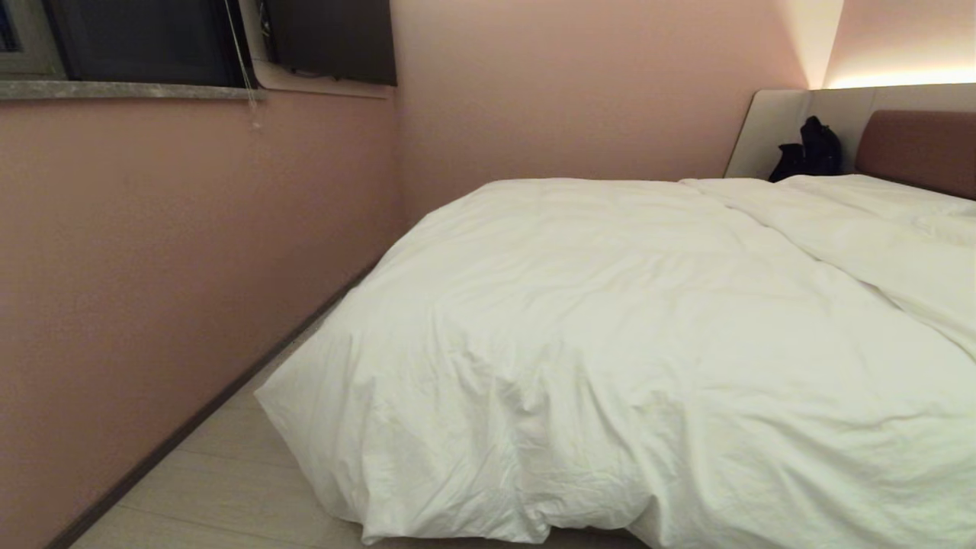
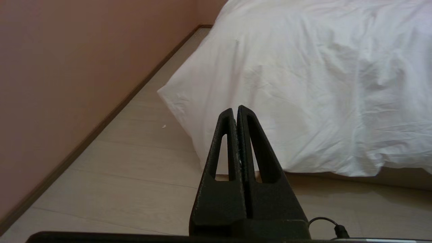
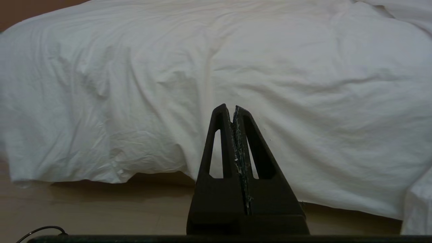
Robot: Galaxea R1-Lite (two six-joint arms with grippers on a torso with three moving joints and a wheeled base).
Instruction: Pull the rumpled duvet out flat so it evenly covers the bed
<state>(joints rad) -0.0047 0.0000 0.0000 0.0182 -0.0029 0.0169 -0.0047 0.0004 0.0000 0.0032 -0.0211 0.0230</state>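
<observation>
Pink walls [image 1: 191, 252] on two sides, meeting in a corner behind the bed [image 1: 915, 149], with a dark window [image 1: 145, 38] over a grey stone sill high on the left-hand wall. Pale plank floor [image 1: 229, 488] in a strip between that wall and the bed. White puffy duvet [image 1: 610, 328] spread over most of the mattress, softly creased, draped over the foot end and down the side facing the wall, its hem close to the floor and bunched in a rounded corner at lower left of the head view. A long ridge or fold across the duvet toward the headboard, upper right, with more white bedding beyond it. Brown padded headboard [image 1: 919, 149] set in a light grey panel [image 1: 778, 126], lit from a warm strip above. A small black bag-like object [image 1: 812, 149] against that panel, beside the headboard. Neither arm in the head view. Left gripper [image 2: 236, 109] low above the floor, aimed at the hanging corner of the duvet, apart from it, black fingers [image 2: 224, 141] pressed together with nothing between them. Right gripper [image 3: 229, 108] likewise clenched and empty, pointed at the draped foot edge of the duvet, not touching. A thin black cable [image 2: 325, 222] looped near the left wrist
</observation>
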